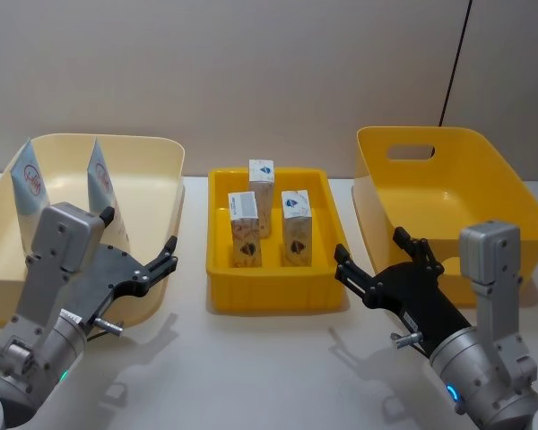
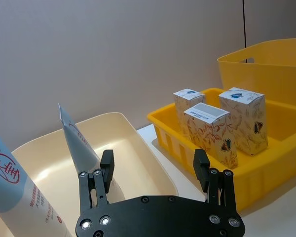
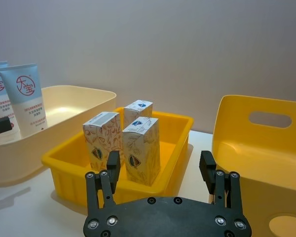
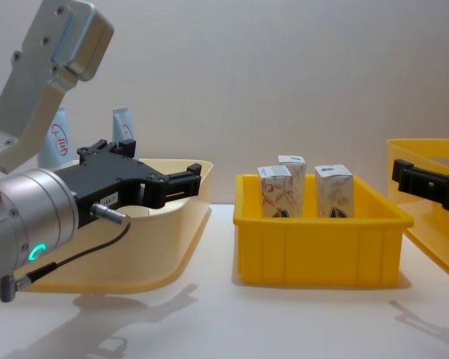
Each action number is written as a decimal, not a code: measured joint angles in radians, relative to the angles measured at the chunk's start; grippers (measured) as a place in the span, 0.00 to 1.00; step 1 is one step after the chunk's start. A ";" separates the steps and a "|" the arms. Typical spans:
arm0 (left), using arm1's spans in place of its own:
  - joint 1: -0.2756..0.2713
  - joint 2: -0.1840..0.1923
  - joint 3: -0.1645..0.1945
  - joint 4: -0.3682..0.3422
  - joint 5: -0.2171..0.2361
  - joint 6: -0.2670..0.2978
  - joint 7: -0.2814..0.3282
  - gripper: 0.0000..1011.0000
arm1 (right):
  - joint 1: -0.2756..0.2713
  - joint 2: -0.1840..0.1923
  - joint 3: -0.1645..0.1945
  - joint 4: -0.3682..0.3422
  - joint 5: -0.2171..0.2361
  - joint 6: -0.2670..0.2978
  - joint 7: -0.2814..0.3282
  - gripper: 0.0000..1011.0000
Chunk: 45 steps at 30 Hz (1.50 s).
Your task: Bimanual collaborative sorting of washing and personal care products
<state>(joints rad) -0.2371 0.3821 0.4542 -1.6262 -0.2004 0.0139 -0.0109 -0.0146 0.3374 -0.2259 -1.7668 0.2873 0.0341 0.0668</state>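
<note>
Tubes upright, crimped ends up, in cream bin; cartons upright in tray

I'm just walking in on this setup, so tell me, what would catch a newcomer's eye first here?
Three small cartons stand upright in the yellow tray in the middle. Two pale blue tubes stand in the cream bin on the robot's left. The left gripper and the right gripper hover open nearer the robot, one on each side of the tray.
</note>
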 joint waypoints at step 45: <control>0.012 -0.005 -0.095 -0.046 -0.088 0.069 -0.019 0.99 | 0.000 0.000 0.000 0.000 0.000 0.000 0.000 0.99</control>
<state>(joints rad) -0.2253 0.3767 0.3597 -1.6726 -0.2881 0.0825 -0.0300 -0.0147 0.3374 -0.2258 -1.7668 0.2873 0.0341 0.0668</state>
